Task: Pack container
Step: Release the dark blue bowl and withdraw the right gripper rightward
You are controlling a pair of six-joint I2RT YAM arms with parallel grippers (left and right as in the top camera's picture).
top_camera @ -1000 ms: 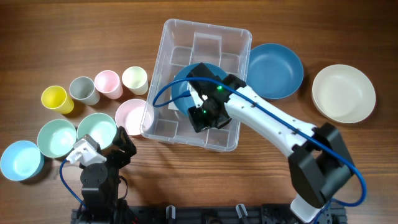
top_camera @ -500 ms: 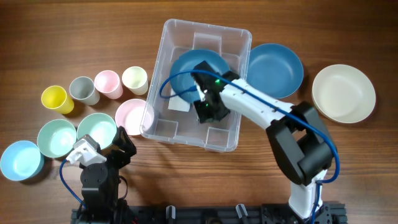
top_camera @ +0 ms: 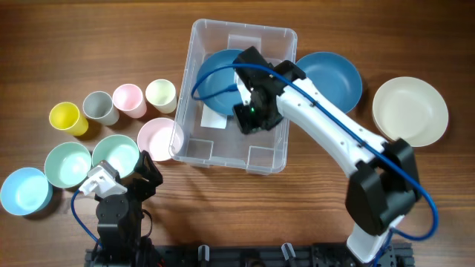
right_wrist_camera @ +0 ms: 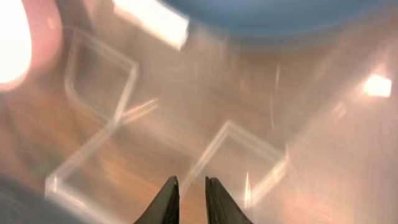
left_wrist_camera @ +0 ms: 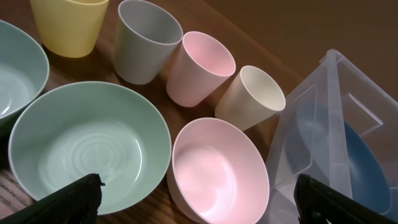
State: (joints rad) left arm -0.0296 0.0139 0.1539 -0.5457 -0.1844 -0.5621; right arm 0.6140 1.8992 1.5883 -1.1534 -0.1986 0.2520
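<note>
The container [top_camera: 271,152] is a large clear bin at the table's middle. It also shows in the left wrist view [left_wrist_camera: 329,106] and in the blurred right wrist view [right_wrist_camera: 242,149]. A blue bowl [top_camera: 219,74] lies inside it at the far left, next to the white label [top_camera: 215,119]. My right gripper [top_camera: 249,119] reaches down inside the container beside the bowl. Its fingers [right_wrist_camera: 191,182] are almost together over the ridged floor with nothing between them. My left gripper [top_camera: 145,172] is open and empty at the front left, near a pink bowl [left_wrist_camera: 217,171].
A second blue bowl [top_camera: 334,81] and a cream bowl [top_camera: 410,111] sit right of the container. Left of it stand yellow [top_camera: 64,117], grey [top_camera: 98,107], pink [top_camera: 128,100] and cream [top_camera: 160,95] cups. Two green bowls [top_camera: 116,152] and a light blue bowl [top_camera: 26,190] sit nearby.
My right gripper has moved toward the container's far end. The blue bowl has shifted with it to the far left part. The left arm has not moved.
</note>
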